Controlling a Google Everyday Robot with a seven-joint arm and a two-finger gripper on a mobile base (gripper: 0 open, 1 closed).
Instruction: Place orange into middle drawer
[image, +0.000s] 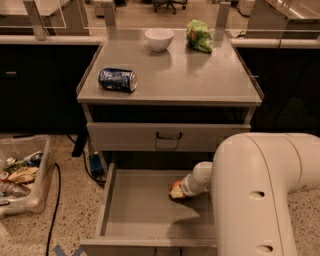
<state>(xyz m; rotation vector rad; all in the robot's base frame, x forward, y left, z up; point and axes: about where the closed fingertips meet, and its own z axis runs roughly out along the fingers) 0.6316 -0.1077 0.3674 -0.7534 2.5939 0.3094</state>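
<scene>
Camera view: gripper (178, 194) is down inside the middle drawer (131, 212), right of centre, below the worktop's (200, 80) front edge. The orange (176, 189) sits right at its tip, low over the flat grey floor. A small rounded orange patch shows past the white wrist. The gripper is opening, not clamped on it; can't tell whether the fruit touches the floor.

Drawer is pulled out: shallow grey metal, low side walls, matte floor. Closed drawer front (169, 136) above it has a black loop handle.

Arm (260, 195): bulky smooth off-white shell, fills the lower right.

Worktop is dull grey sheet metal with a rolled lip.
- blue can (117, 79) lying on its side, near front-left corner
- white round bowl (159, 39) at back edge, about centre
- crinkly green bag (199, 35) just right of the bowl

Clear plastic bin (22, 175) of wrappers on the speckled floor at left.
</scene>
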